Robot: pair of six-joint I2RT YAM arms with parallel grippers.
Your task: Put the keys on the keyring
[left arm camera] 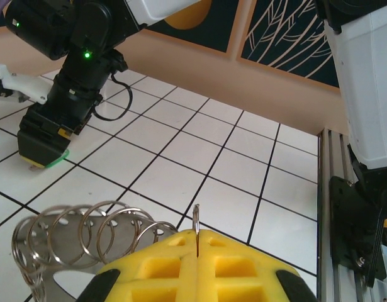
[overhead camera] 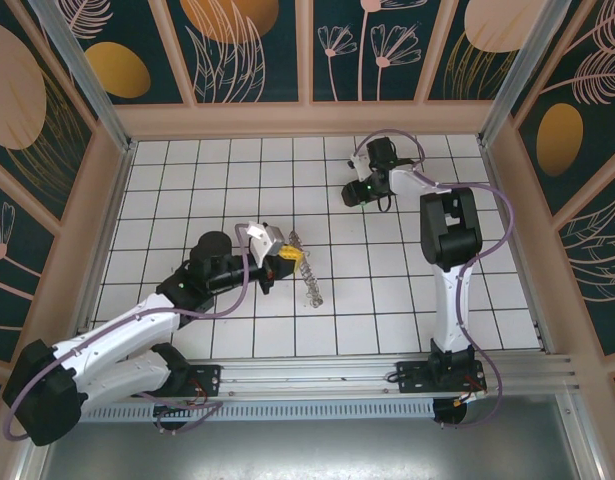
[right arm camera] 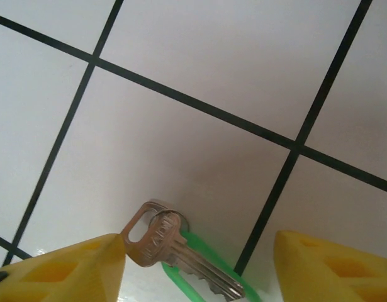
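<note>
Key (right arm camera: pixel 157 242) head stamped — possibly brand name, illegible; right pincer (right arm camera: pixel 196 267) astride.

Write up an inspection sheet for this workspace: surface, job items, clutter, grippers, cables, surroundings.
Surface: white tiled table with black grid lines.
Job's things: keyring, a run of silvery rings, pinched by the left gripper; key, silvery with a green loop under it, lying flat on a tile.
Clutter: nothing seen.
Grippers: left gripper shut on the keyring's wire; right gripper open, low over the key with a finger on either side.
Cables: left arm's cable, purple, looped by the wrist; right arm's cable arcs beside the arm; both away from the key.
Surroundings: floral wall panels in a wooden frame; metal rail at the near edge.
</note>
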